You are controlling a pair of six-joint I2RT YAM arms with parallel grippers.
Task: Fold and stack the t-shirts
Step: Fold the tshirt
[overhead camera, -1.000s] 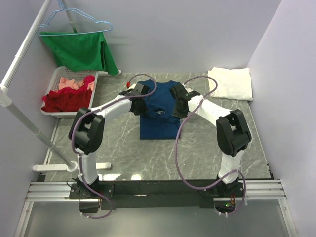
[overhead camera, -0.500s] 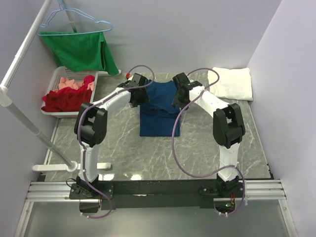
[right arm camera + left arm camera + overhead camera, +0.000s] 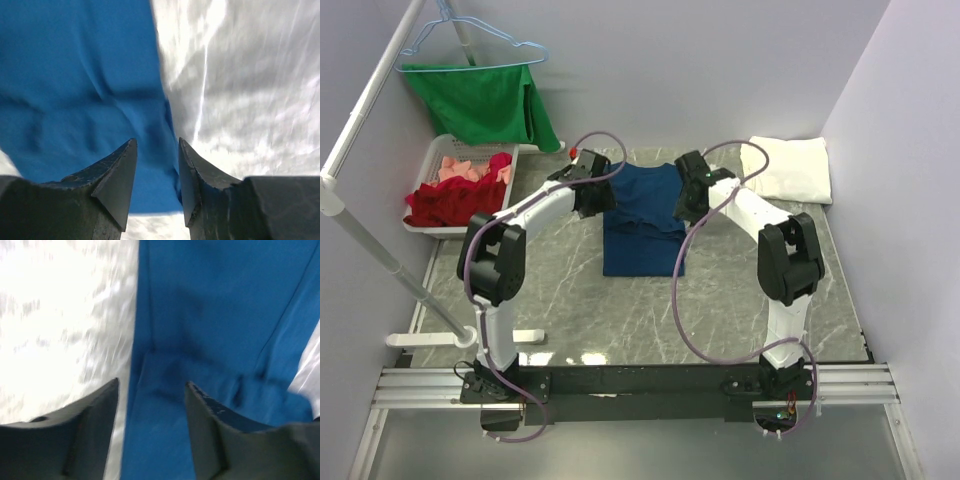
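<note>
**A:** In the top view, how far is the folding getting?

**B:** The white t-shirt (image 3: 788, 168) is lying folded at two o'clock on the table (image 3: 570, 300), so I'm counting that one as done. The navy t-shirt (image 3: 642, 225) is lying mid-table toward twelve with one layer doubled over. I judge it is still needing folds, then stacking.

**A:** And the arms?

**B:** The left gripper (image 3: 598, 195) is hovering at the shirt's nine o'clock edge and the right gripper (image 3: 686, 198) at three. A second ago both were pinched shut nearer the middle. Now they are sitting further toward twelve, jaws spread.

**A:** Left wrist view?

**B:** Its jaws are standing apart, holding nothing, over the shirt's edge.

**A:** Right wrist?

**B:** The same: spread and empty, straddling the blue edge beside bare table.
</note>
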